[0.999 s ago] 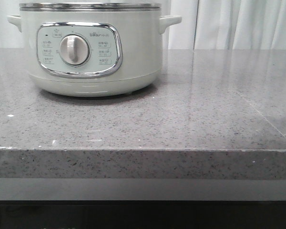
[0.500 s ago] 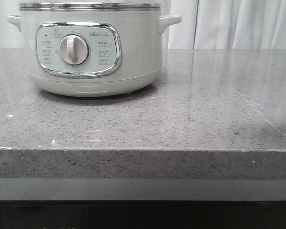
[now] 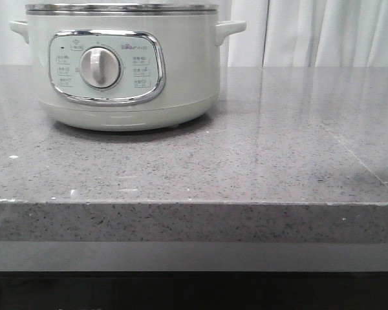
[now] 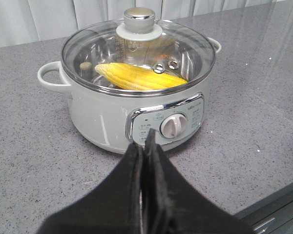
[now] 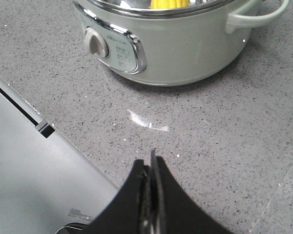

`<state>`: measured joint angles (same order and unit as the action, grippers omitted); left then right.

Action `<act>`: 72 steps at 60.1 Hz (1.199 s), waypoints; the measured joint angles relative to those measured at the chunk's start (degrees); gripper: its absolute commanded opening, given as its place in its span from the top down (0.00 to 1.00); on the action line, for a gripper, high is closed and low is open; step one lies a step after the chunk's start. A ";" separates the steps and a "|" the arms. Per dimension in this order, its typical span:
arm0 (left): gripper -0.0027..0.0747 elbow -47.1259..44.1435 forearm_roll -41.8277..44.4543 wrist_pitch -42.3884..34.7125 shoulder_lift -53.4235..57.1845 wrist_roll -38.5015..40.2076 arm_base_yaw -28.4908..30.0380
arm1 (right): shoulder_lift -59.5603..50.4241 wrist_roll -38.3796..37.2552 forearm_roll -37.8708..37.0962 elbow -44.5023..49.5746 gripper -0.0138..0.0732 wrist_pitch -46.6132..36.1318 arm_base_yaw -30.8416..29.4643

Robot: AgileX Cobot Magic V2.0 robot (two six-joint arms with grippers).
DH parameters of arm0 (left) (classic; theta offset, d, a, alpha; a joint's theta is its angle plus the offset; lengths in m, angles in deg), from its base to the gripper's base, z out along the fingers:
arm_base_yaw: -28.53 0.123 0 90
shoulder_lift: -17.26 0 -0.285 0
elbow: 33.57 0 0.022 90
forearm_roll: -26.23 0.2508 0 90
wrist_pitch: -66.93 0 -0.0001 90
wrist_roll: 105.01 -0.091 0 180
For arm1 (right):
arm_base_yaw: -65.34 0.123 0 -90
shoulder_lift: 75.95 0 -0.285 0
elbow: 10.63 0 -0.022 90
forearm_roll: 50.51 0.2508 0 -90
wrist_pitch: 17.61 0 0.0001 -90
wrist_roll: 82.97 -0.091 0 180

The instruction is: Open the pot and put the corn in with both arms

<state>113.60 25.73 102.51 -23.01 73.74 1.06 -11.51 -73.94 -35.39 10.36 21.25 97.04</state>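
Note:
The pale grey-green pot (image 3: 181,71) stands at the back left of the grey counter, dial facing me. In the left wrist view the pot (image 4: 102,112) wears its glass lid (image 4: 195,51) with a steel knob (image 4: 139,14), and the yellow corn (image 4: 136,78) lies inside under the glass. My left gripper (image 4: 146,141) is shut and empty, hanging in front of the control panel, apart from it. My right gripper (image 5: 151,163) is shut and empty above bare counter, short of the pot (image 5: 185,48); a sliver of corn (image 5: 168,4) shows at the picture's edge.
The speckled counter (image 3: 258,161) ends in a front edge near me, with a grey ledge (image 5: 24,165) below it. White curtains (image 3: 330,32) hang behind. The pot's side handle (image 5: 256,17) sticks out toward the right arm's side.

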 measured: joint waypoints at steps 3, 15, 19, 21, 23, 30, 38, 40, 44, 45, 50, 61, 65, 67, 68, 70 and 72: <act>0.99 -0.90 0.00 -1.20 0.50 0.00 0.31 | 0.00 0.00 0.00 0.00 0.92 0.00 0.00; 0.99 -11.72 0.50 -13.42 8.08 0.00 9.47 | 0.00 -0.04 0.00 0.00 0.92 0.00 0.00; 0.99 -17.52 0.11 -18.72 12.03 0.00 13.00 | 0.00 -0.04 0.00 0.00 0.92 0.00 0.00; 0.99 -20.83 0.11 -20.90 14.41 0.00 14.78 | 0.00 -0.04 0.00 0.00 0.92 0.00 0.00; 0.99 -24.08 -0.01 -22.73 16.87 0.00 16.34 | 0.00 -0.04 0.00 0.00 0.92 0.00 0.00; 0.99 -33.25 -1.88 -26.18 24.24 0.00 20.48 | 0.00 -0.04 0.00 0.00 0.92 0.00 0.00; 0.99 -40.59 -4.55 -27.42 30.66 0.00 23.96 | 0.00 -0.04 0.00 0.00 0.92 0.00 0.00; 0.99 -41.93 -5.10 -27.94 31.79 0.00 24.65 | 0.00 -0.04 0.00 0.00 0.92 0.00 0.00; 0.99 -43.99 -5.67 -29.35 32.81 0.00 25.47 | 0.00 -0.04 0.00 0.00 0.92 0.00 0.00; 0.99 -44.42 -5.83 -29.86 32.81 0.00 25.55 | 0.00 -0.04 0.00 0.00 0.92 0.00 0.00; 0.99 -44.78 -6.07 -31.75 32.81 0.00 25.73 | 0.00 -0.04 0.00 0.00 0.92 0.00 0.00; 0.99 -44.78 -6.19 -34.57 32.81 0.00 25.87 | 0.00 -0.04 0.00 0.00 0.92 0.00 0.00; 0.99 -44.78 -6.19 -34.79 32.81 0.00 25.87 | 0.00 -0.04 0.00 0.00 0.92 0.00 0.00; 0.99 -44.78 -6.19 -34.91 32.81 0.00 25.87 | 0.00 -0.04 0.00 0.00 0.92 0.00 0.00; 0.99 -44.78 -6.19 -34.91 32.81 0.00 25.87 | 0.00 -0.04 0.00 0.00 0.92 0.00 0.00; 0.99 -44.78 -6.19 -34.99 32.81 0.00 25.87 | 0.00 -0.04 0.00 0.00 0.92 0.00 0.00; 0.99 -44.78 -6.19 -34.99 32.81 0.00 25.87 | 0.00 -0.04 0.00 0.00 0.92 0.00 0.00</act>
<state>68.82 19.54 67.52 9.80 73.74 26.93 -11.51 -73.97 -35.39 10.36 21.25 97.04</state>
